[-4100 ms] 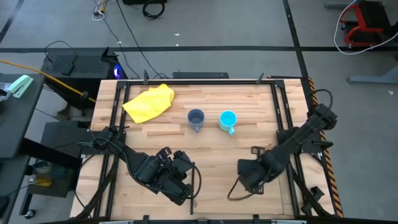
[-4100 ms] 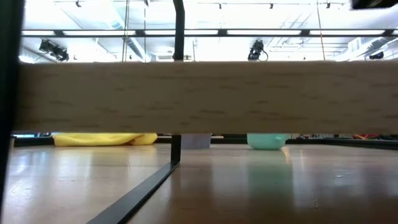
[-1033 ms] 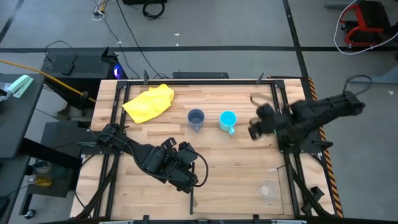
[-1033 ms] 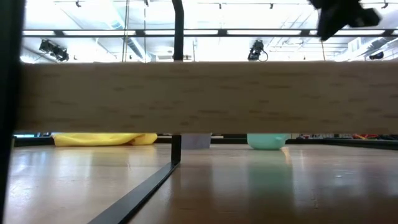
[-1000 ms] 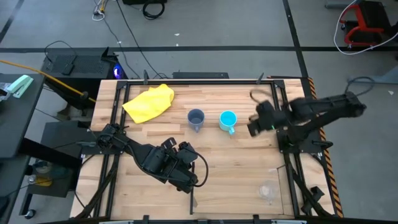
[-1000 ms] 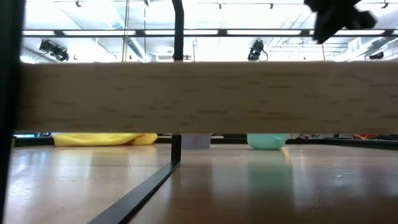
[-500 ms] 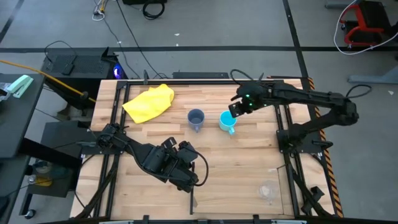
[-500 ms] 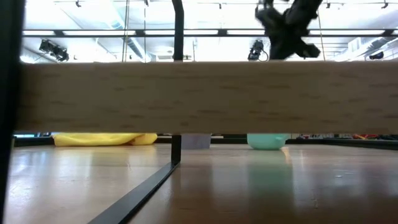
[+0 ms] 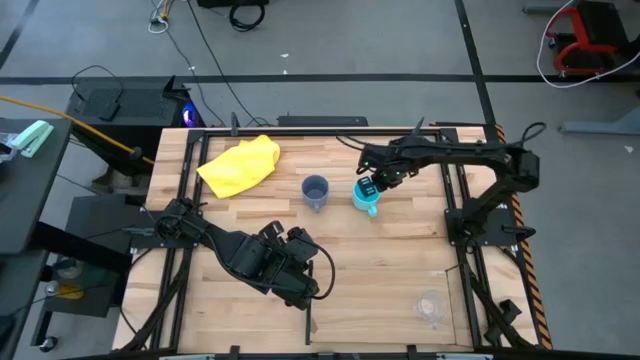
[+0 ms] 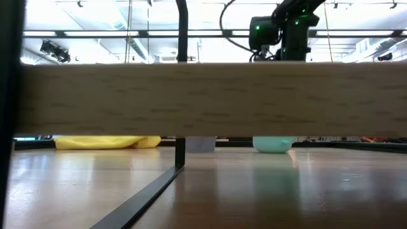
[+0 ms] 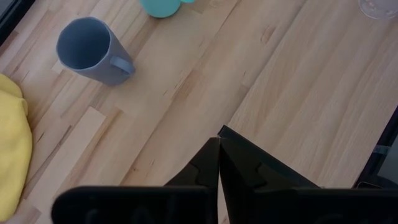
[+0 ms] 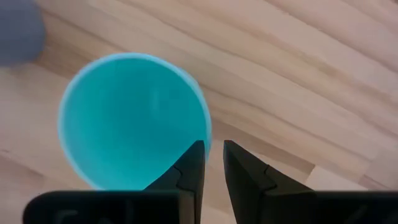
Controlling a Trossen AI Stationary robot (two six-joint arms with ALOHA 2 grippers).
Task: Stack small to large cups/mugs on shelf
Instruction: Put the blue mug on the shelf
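The cyan mug (image 9: pixel 364 196) stands upright on the table, mouth up, and fills the right wrist view (image 12: pixel 134 118). The grey-blue mug (image 9: pixel 315 190) stands to its left, also in the left wrist view (image 11: pixel 87 50). The tiny clear cup (image 9: pixel 430 306) stands near the table's near right corner. My right gripper (image 9: pixel 370 186) points down over the cyan mug's right side, its fingers a narrow gap apart (image 12: pixel 212 144). My left gripper (image 9: pixel 316 290) is shut and empty (image 11: pixel 219 142) high over the near middle of the table. My right gripper comes from above, pointing down. One fingertip (image 12: pixel 196 149) shows over the inside of the cyan mug's rim (image 12: pixel 207 127) and the other outside it. I cannot tell whether either touches the rim. The mug stands on the table.
A yellow cloth (image 9: pixel 240 165) lies at the far left. Black frame rails (image 9: pixel 452 190) run along the table's sides. In the low view a light-wood plank (image 10: pixel 203 98) crosses the picture and hides most of the mugs; a thin black bar (image 10: pixel 146 194) lies on the table.
My right gripper has moved from the table's near right toward the far side, reached over the cyan mug and is still moving. The mugs and the clear cup have stayed where they were.
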